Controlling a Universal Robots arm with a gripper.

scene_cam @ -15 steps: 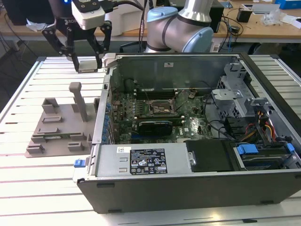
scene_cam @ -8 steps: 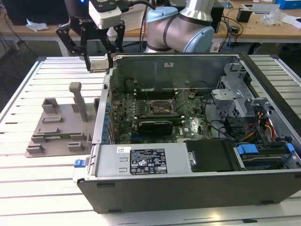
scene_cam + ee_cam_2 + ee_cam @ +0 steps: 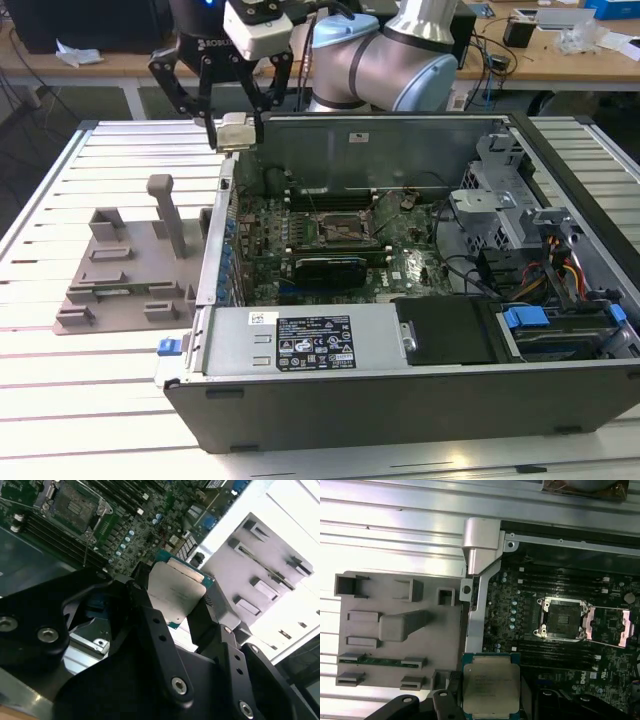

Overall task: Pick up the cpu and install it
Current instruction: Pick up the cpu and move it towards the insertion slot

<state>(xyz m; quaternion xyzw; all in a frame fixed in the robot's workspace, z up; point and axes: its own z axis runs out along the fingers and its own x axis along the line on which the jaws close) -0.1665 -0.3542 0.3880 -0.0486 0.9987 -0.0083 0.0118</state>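
Broadly, a pale slatted table (image 3: 60, 400) carries an open computer case (image 3: 400, 400) lying on its side, with the grey robot arm (image 3: 400, 50) reaching in from behind it. Inside the case lies the green motherboard (image 3: 400, 265), and a boxed power supply (image 3: 300, 342) runs along the case's near wall. On the exterior view's left, just beside the case, sits a grey plastic tray (image 3: 120, 300) with posts and small slotted holders. The black gripper (image 3: 234, 130) hangs above the case's far corner on the tray side, its fingers (image 3: 145, 610) closed on opposite edges of the cpu (image 3: 233, 136), which is held clear of everything below. In the second wrist view the cpu (image 3: 175, 587) shows its silvery top and thin green rim between the two black fingers, slightly tilted in the picture. In the first wrist view the cpu (image 3: 490, 682) lies over the case wall, between the tray (image 3: 395, 600) and the motherboard (image 3: 520, 605). The socket (image 3: 562, 620) is well apart from the chip, near the middle of the board, with its metal lid (image 3: 612, 626) folded open beside it; in the exterior view the socket (image 3: 335, 226) sits below and to the right of the gripper.
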